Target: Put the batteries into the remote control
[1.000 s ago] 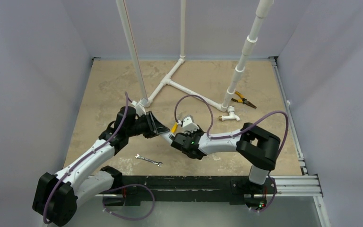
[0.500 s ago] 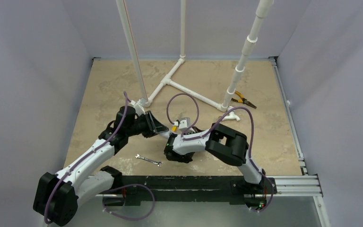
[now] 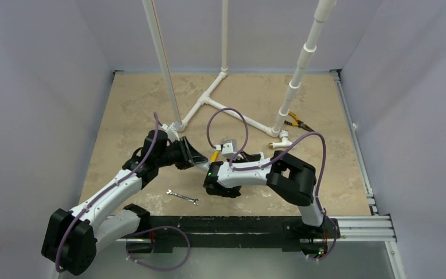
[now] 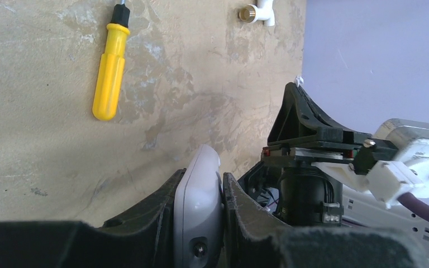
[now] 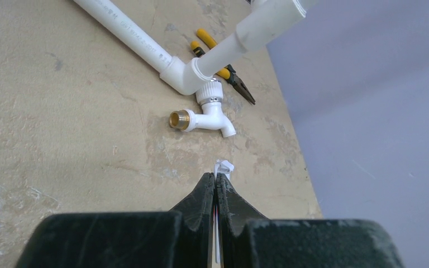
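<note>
My left gripper (image 4: 202,175) is shut on the white remote control (image 4: 198,206), holding it edge-on above the table, rounded end pointing away. In the top view the left gripper (image 3: 194,157) sits mid-table and the remote's end sticks out past its fingers. My right gripper (image 5: 216,177) is shut on a thin white plastic piece (image 5: 223,166) whose small clip end sticks out past the fingertips. In the top view the right gripper (image 3: 250,158) is just right of the left one. The right wrist body (image 4: 313,167) is close beside the remote. No batteries show in any view.
A yellow-handled screwdriver (image 4: 109,72) lies on the table beyond the remote, between the grippers in the top view (image 3: 214,156). A white faucet (image 5: 201,118), yellow pliers (image 5: 223,72) and PVC pipes (image 3: 232,113) stand behind. A small wrench (image 3: 183,197) lies near the front.
The right arm has folded in: its elbow swung left and nearer the centre, and its wrist shifted slightly left. The left arm and the remote have stayed put.
</note>
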